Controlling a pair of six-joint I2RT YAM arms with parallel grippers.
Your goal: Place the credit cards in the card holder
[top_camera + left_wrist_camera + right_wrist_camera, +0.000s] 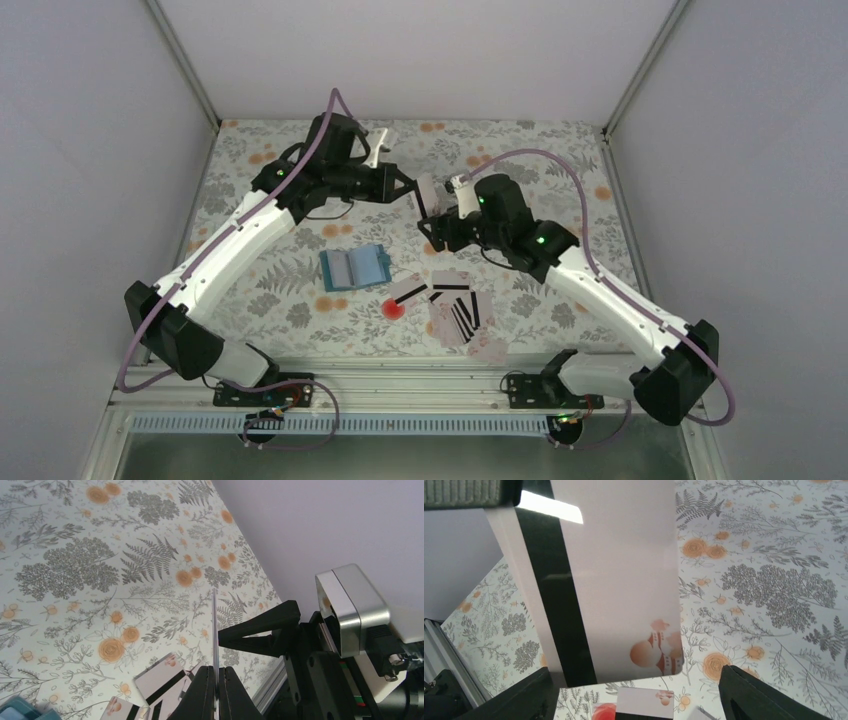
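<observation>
Left wrist camera caught a pale card edge-on and upright, pinched between the closed left fingers above the floral tabletop. From the right wrist, that card's black-striped face filled the view, and the right fingers stood wide apart below it, not touching it. Overhead, the blue card holder lay open on the tabletop, with the other credit cards spread to its right, beside a round red spot.

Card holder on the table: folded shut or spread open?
Spread open: in the top view the card holder lies flat, both halves side by side, centre fold showing.
</observation>
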